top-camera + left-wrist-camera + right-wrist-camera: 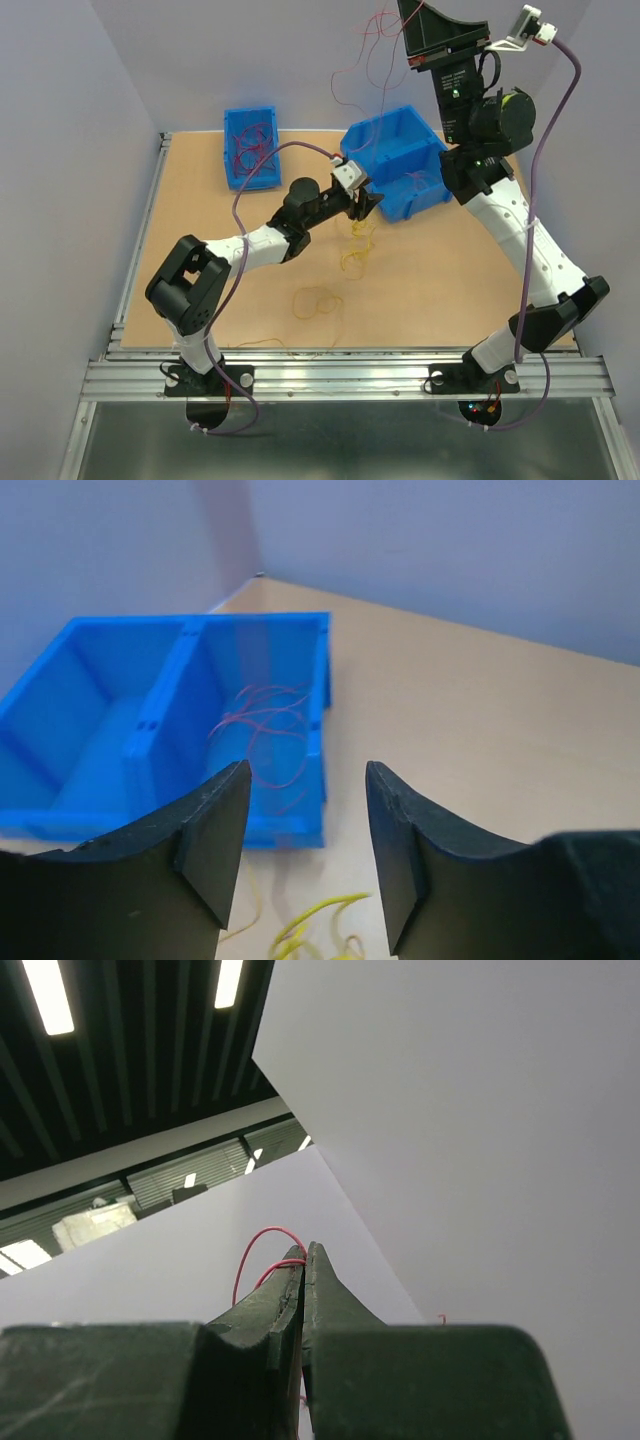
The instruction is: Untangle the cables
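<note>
My right gripper [404, 12] is raised high above the back of the table and shut on thin red cables [368, 62] that hang down toward the large blue bin [432, 192]. In the right wrist view the jaws [304, 1256] are closed, with a red strand [262, 1250] looping out at the tips. My left gripper [366, 205] is open and empty, well above a clump of yellow cables [357, 248]. The left wrist view shows the open fingers [215, 830], the yellow strands [312, 922] below them and red wires [265, 730] inside the bin [90, 770].
A small blue bin [232, 170] at the back left holds more red wires [252, 140]. A loose yellow loop [317, 302] lies mid-table and a faint yellow strand [262, 342] lies near the front edge. Grey walls close in on the table.
</note>
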### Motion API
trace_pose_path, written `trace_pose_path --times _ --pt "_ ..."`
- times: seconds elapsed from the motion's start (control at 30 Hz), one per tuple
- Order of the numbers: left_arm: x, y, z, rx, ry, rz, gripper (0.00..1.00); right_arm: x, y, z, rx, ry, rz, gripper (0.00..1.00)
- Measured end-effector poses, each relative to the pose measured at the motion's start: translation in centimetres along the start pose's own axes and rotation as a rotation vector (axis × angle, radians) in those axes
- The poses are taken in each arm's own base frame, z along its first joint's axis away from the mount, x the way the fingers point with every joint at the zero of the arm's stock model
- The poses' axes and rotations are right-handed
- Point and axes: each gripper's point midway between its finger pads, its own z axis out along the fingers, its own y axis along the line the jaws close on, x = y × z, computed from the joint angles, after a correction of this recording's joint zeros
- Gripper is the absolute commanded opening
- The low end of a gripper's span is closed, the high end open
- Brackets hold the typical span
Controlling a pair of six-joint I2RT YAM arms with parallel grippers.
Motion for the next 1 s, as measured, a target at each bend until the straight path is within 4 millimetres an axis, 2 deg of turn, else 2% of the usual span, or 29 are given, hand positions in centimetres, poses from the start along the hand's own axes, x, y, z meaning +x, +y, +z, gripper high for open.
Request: trace_pose_path --times 0.07,0.13,0.17,0.2,0.43,0.53,0.6,0.77,1.0 --pt "1.1 1.3 -0.4 -0.075 0.021 0.014 0.62 0.0 0.4 0.0 -0.007 0.000 0.005 0.01" --pt "1.3 2.2 -0.7 -0.121 0.025 0.024 0.49 -0.1 1.0 0.1 -0.018 -0.004 0.011 0.01" --pt "1.3 2.6 -0.7 -0.140 0.026 0.028 0.35 -0.3 1.3 0.2 -0.024 -0.008 0.013 0.00" --pt "1.3 2.8 -0.7 -0.151 0.025 0.025 0.30 -0.4 1.5 0.2 -0.029 -0.011 0.015 0.01" --pt "1.7 3.0 -0.5 -0.160 0.031 0.029 0.28 -2.0 3.1 0.8 -0.057 -0.046 0.022 0.01" --pt "2.8 3.6 0.3 -0.168 0.061 0.023 0.18 -3.1 3.9 1.4 -0.069 -0.076 0.030 0.00" --pt "4.5 4.3 0.9 -0.189 0.101 0.026 0.16 -4.0 4.5 1.9 -0.073 -0.101 0.032 0.00" --pt "9.4 4.9 0.5 -0.215 0.216 0.034 0.16 -7.3 6.3 3.3 -0.084 -0.193 0.026 0.01" --pt "13.4 5.7 0.2 -0.253 0.318 0.016 0.14 -13.2 8.2 3.4 -0.046 -0.376 -0.027 0.01"
